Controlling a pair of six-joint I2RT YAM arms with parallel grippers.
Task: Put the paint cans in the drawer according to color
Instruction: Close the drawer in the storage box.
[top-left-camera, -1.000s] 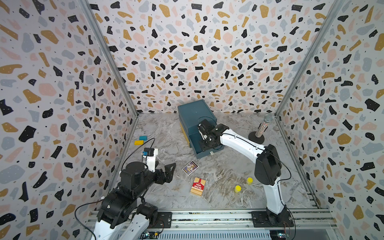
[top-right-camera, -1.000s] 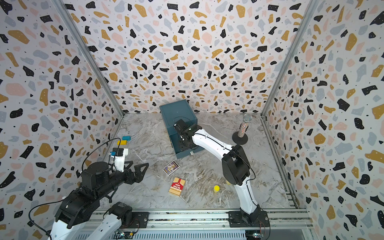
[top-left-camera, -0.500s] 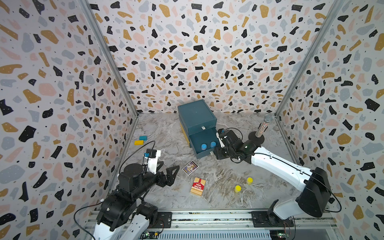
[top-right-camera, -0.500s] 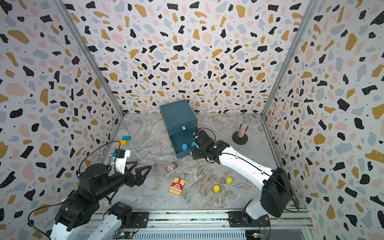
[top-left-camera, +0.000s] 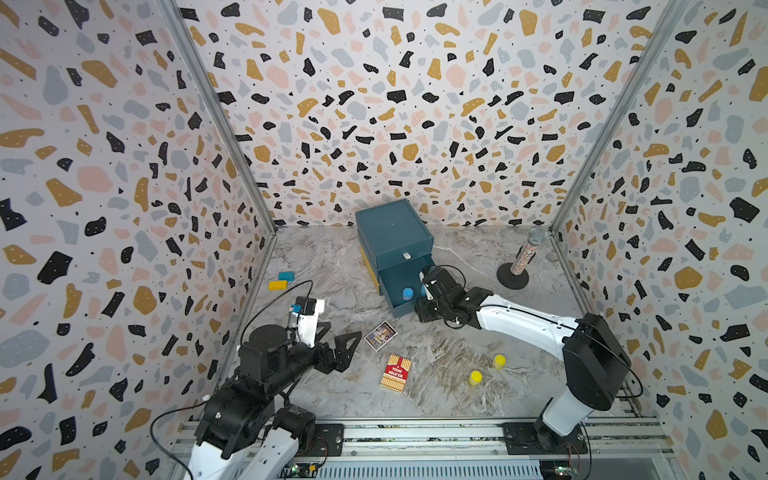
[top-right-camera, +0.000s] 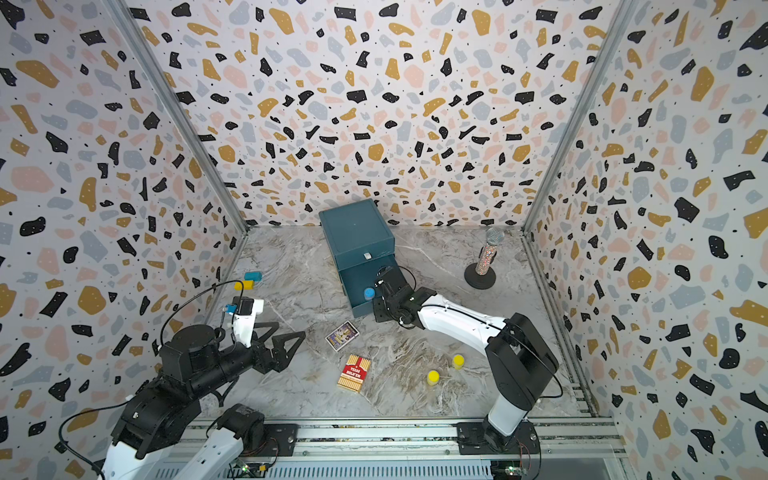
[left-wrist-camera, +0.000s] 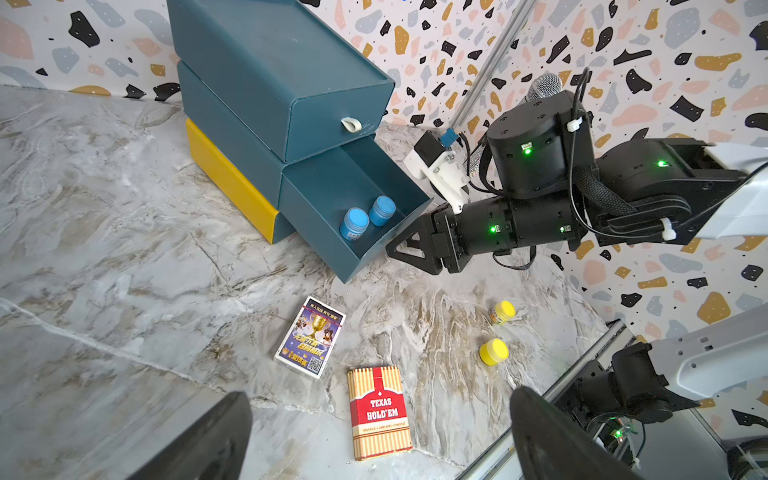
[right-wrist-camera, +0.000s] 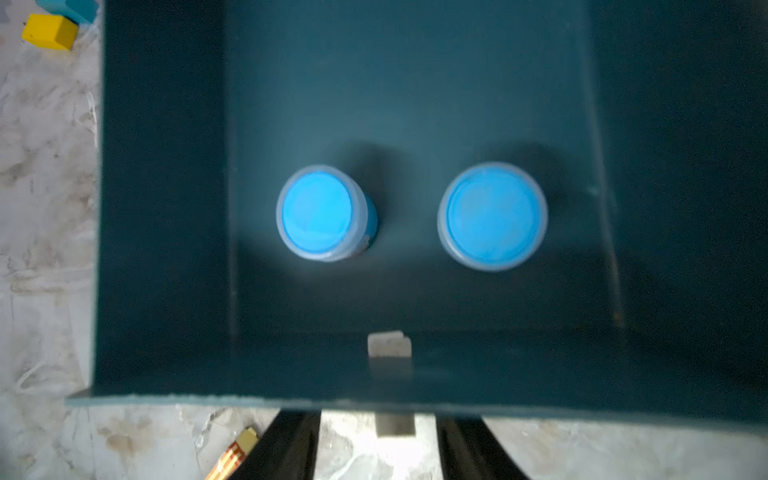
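The drawer (top-left-camera: 390, 237) is a dark teal box with its middle tray pulled out. Two blue-lidded paint cans (right-wrist-camera: 318, 212) (right-wrist-camera: 492, 216) stand upright side by side in the tray, also seen in the left wrist view (left-wrist-camera: 354, 221). Two yellow-lidded paint cans (top-left-camera: 499, 360) (top-left-camera: 475, 377) sit on the table near the right arm. My right gripper (top-left-camera: 420, 308) is low at the tray's front wall, open. Its fingers (right-wrist-camera: 291, 444) stand apart either side of the white pull tab (right-wrist-camera: 395, 424), not touching it. My left gripper (top-left-camera: 338, 338) hovers open and empty at the left.
A red card box (top-left-camera: 395, 372) and a purple card box (top-left-camera: 380, 336) lie between the arms. Blue (top-left-camera: 286, 276) and yellow (top-left-camera: 277, 285) blocks rest by the left wall. A microphone on a round stand (top-left-camera: 524, 259) is at the back right. Patterned walls close in three sides.
The right arm has drawn back from over the open tray and dropped to its front wall, uncovering the two blue cans; its jaws have narrowed. The left arm has shifted only slightly.
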